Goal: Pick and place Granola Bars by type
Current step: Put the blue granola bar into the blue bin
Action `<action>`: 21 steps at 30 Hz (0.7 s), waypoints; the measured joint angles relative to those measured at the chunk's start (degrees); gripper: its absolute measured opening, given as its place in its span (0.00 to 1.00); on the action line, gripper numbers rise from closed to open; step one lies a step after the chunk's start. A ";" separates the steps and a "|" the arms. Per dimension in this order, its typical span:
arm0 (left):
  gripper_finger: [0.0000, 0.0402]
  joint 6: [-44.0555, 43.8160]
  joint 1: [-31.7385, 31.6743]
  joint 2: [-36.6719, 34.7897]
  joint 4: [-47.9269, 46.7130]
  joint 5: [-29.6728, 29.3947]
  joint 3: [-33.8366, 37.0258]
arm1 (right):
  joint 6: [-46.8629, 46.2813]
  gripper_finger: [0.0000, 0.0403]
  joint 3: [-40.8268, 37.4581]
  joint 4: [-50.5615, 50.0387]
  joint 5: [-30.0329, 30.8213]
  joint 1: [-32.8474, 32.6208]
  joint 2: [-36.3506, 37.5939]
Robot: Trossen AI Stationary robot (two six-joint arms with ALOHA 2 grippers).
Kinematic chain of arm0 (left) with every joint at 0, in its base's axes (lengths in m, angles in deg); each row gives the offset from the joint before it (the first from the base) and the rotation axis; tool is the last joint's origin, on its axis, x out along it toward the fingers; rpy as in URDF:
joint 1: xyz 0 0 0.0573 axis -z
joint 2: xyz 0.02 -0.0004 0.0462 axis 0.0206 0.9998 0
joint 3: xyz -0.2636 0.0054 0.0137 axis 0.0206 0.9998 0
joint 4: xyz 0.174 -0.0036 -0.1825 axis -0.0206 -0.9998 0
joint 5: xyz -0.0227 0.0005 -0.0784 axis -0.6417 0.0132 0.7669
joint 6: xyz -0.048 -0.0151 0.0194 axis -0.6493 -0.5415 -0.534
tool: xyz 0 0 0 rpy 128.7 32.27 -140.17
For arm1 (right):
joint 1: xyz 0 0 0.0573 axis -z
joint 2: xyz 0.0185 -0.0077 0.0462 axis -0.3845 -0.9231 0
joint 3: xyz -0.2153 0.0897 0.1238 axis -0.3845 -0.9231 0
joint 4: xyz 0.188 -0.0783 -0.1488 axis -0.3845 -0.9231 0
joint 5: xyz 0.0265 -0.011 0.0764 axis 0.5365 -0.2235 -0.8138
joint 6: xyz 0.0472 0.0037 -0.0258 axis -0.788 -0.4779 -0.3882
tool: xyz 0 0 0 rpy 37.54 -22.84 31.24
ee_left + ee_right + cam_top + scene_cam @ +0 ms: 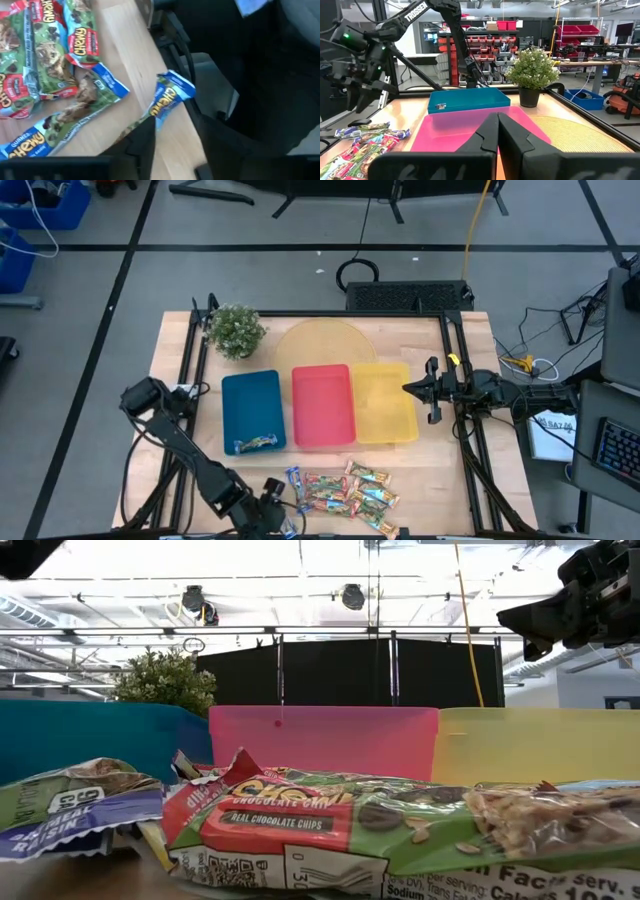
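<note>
Left claw [283, 517] at the desk's [450, 480] front edge partly open above one blue Chewy bar [167, 98], remaining Granola Bars [345, 490] heaped beside it, one bar [255, 444] in the blue tray [251, 395], red tray [322, 405], yellow tray [384, 402], potted plant [235, 330] at the back-left corner, right claw [432, 390] clenched, idle at the right edge.

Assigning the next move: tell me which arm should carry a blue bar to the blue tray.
Left. The left gripper, at the pile, appears to have its jaws partly open above a blue bar, with the blue tray on its side. The right gripper hangs shut beside the yellow tray.
</note>
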 joint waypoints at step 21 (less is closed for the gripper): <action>0.62 13.40 -4.55 6.73 -4.86 4.84 0.02 | -1.14 0.00 0.00 -0.48 0.02 0.00 -0.13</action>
